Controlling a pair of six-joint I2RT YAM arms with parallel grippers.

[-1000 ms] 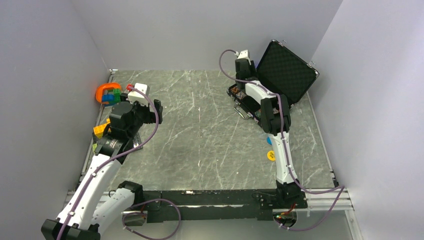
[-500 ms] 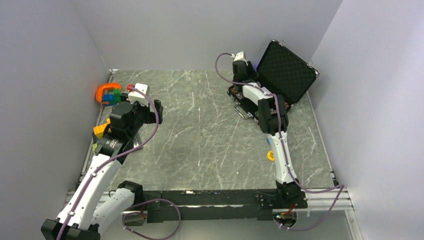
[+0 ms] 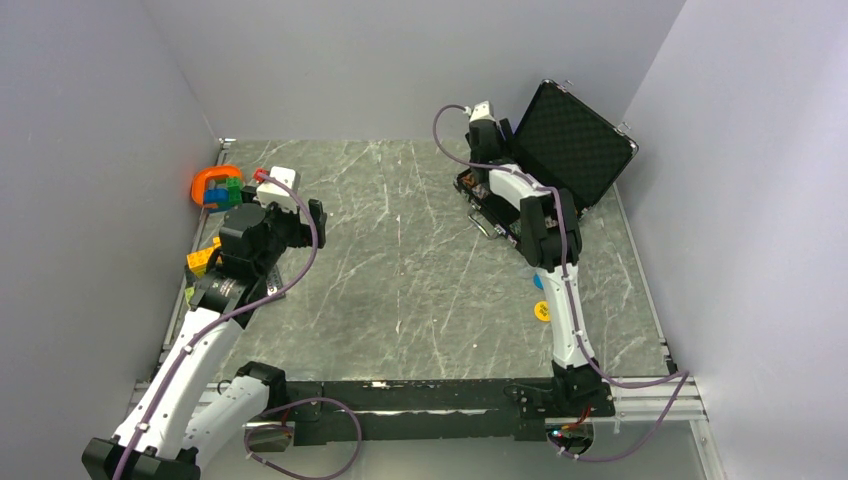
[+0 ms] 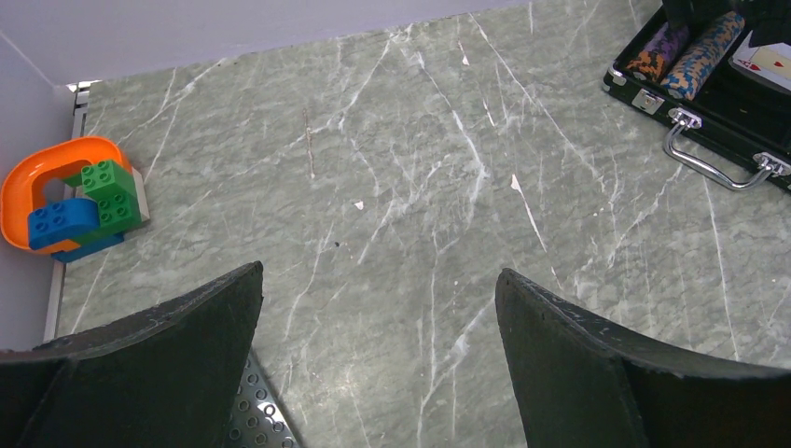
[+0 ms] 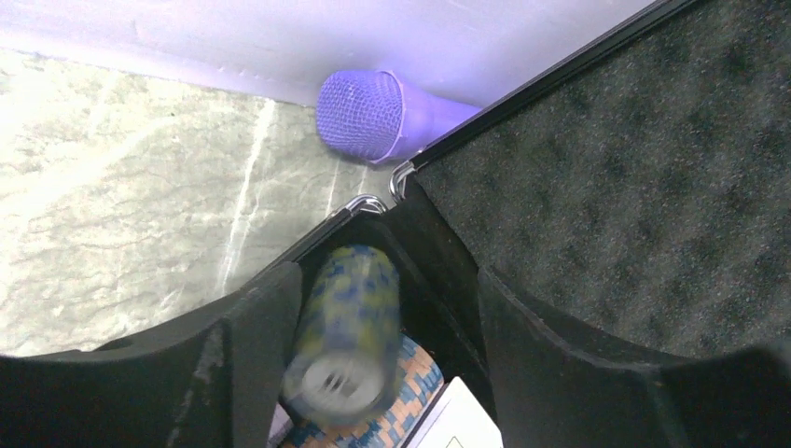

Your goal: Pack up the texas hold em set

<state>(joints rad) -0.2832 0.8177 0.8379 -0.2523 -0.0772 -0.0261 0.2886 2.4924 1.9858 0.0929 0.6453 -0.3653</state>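
Note:
The black briefcase [image 3: 575, 140] stands open at the back right, its foam lid [image 5: 634, 187] upright. My right gripper [image 3: 488, 140] hovers over the tray's far left corner. In the right wrist view the gripper [image 5: 387, 280] is open. A blue-and-yellow chip stack [image 5: 350, 317] shows blurred between the fingers, beside the left finger and clear of the right one, above an orange-and-blue stack [image 5: 410, 401] and a card deck [image 5: 466, 420]. A yellow disc [image 3: 542, 311] and a blue disc [image 3: 538, 281] lie on the table. My left gripper [image 4: 379, 271] is open and empty, at the left [image 3: 316, 215].
A purple stick [image 5: 373, 112] lies against the back wall behind the case. An orange ring with toy blocks [image 3: 215, 185] sits at the far left, also in the left wrist view [image 4: 47, 177]. A yellow block [image 3: 200, 260] lies by the left arm. The case handle [image 4: 718, 168] faces the table's middle.
My right gripper shifted slightly left, then back, over the case's corner. The chip stack shows motion blur between the open fingers. The left arm has not moved.

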